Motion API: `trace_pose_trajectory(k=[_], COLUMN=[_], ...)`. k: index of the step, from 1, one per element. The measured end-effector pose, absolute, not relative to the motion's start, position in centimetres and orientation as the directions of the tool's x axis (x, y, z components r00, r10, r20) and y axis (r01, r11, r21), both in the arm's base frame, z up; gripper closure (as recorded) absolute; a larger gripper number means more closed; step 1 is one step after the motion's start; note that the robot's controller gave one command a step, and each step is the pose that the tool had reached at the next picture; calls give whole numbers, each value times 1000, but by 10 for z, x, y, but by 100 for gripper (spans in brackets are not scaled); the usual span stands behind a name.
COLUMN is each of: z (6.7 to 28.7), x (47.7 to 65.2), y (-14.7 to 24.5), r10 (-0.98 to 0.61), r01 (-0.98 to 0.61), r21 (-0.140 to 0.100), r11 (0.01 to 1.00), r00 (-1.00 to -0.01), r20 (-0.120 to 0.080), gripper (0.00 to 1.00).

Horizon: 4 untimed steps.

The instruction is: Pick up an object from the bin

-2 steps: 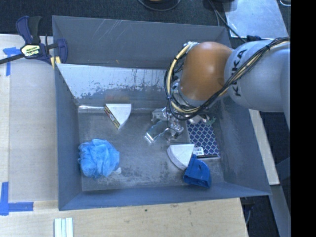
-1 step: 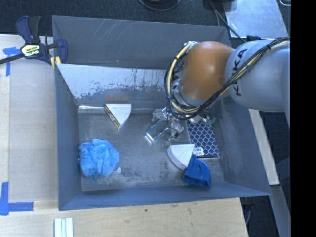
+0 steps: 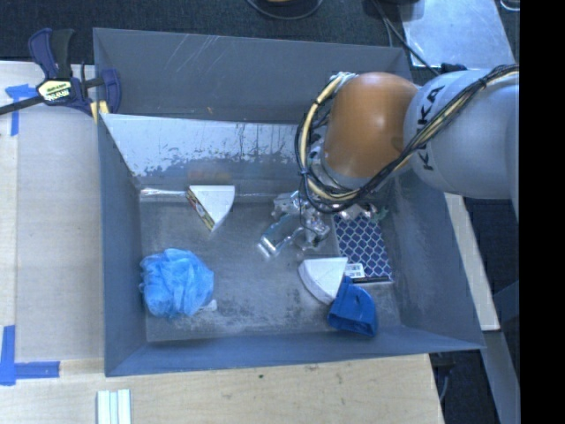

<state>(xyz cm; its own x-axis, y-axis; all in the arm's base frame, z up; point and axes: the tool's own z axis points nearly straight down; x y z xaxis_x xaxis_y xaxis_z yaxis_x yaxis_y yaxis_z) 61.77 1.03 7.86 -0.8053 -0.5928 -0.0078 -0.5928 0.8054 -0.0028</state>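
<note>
White wedge (image 3: 321, 276), right of bin (image 3: 265, 350) floor, just beside gripper (image 3: 281, 235); jaws' state cannot be told; flat sides are best straddled squarely.

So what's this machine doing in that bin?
A robot arm reaches into the grey bin from the right. Its hand is low near the middle, beside a dark blue patterned packet and a white wedge. It holds nothing that I can see. A small blue object, another white wedge and a crumpled blue cloth lie further off.
</note>
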Motion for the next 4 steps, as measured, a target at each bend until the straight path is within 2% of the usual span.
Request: trace_pose_trajectory(k=[4], z=[102], x=[618], y=[10], r10=[-590], r01=[-590], r21=[-2], r11=[807], r00=[-807], r20=[-8], gripper=[100])
